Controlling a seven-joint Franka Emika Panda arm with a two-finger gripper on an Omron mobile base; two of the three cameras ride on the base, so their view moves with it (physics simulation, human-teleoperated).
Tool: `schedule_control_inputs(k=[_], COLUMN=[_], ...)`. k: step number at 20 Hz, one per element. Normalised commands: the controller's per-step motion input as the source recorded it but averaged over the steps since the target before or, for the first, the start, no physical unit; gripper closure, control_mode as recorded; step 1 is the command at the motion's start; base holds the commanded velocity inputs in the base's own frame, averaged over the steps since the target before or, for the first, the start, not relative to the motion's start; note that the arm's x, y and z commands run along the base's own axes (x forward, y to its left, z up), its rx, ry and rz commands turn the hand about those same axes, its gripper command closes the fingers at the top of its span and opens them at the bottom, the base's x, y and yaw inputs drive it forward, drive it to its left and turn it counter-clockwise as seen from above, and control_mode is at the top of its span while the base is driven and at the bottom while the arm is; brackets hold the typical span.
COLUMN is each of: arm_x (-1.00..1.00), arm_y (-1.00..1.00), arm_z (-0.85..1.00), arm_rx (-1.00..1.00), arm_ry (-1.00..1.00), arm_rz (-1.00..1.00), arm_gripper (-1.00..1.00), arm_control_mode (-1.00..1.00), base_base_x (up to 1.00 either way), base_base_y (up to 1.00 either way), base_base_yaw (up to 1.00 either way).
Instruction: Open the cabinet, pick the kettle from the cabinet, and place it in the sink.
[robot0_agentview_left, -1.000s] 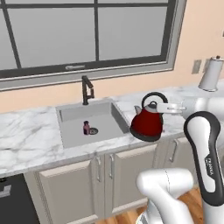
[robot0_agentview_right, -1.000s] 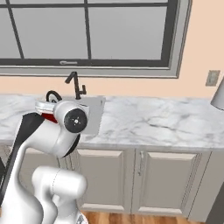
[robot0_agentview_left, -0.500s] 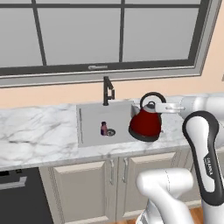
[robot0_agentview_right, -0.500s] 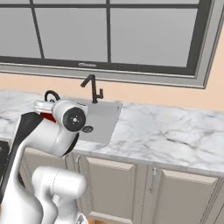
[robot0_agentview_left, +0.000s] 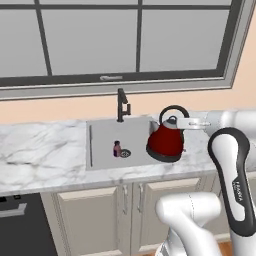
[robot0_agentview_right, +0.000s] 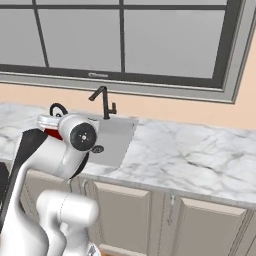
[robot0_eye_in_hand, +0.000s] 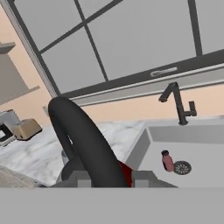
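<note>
Red kettle (robot0_agentview_left: 166, 142) held off the counter by its black loop handle (robot0_eye_in_hand: 85, 140), gripper (robot0_agentview_left: 190, 123) clamped on that loop from the right, so body hangs upright over the sink's (robot0_agentview_left: 102, 131) right edge, part over basin, part over marble; carried high prob. to clear the rim before lowering. Small pinkish bottle (robot0_agentview_left: 117, 148) stands by the drain, faucet (robot0_agentview_left: 121, 104) at back edge. Vs a sec ago: whole view slid, sink now nearer centre, i.e. base drove, kettle same spot rel. to arm.

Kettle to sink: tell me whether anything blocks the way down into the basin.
The kettle hangs in the pincer at the sink's right edge. A small pinkish bottle stands by the drain, left of the kettle; the faucet sits behind. Otherwise nothing visible blocks.
</note>
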Motion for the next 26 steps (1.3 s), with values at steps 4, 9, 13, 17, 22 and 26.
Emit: schedule_control_inputs(k=[4, 9, 13, 17, 22, 26], arm_x=[0.0, 0.0, 0.0, 0.0, 0.0, 0.0], arm_y=[0.0, 0.0, 0.0, 0.0, 0.0, 0.0], arm_z=[0.0, 0.0, 0.0, 0.0, 0.0, 0.0], arm_rx=[0.0, 0.0, 0.0, 0.0, 0.0, 0.0], arm_ry=[0.0, 0.0, 0.0, 0.0, 0.0, 0.0], arm_rz=[0.0, 0.0, 0.0, 0.0, 0.0, 0.0], arm_gripper=[1.0, 1.0, 1.0, 1.0, 1.0, 1.0], arm_control_mode=[1.0, 1.0, 1.0, 1.0, 1.0, 1.0], base_base_x=[0.39, 0.19, 0.21, 0.44, 0.27, 0.0], base_base_y=[-0.13, -0.15, -0.12, -0.11, -0.13, -0.08], base_base_yaw=[0.07, 0.07, 0.05, 0.0, 0.01, 0.0])
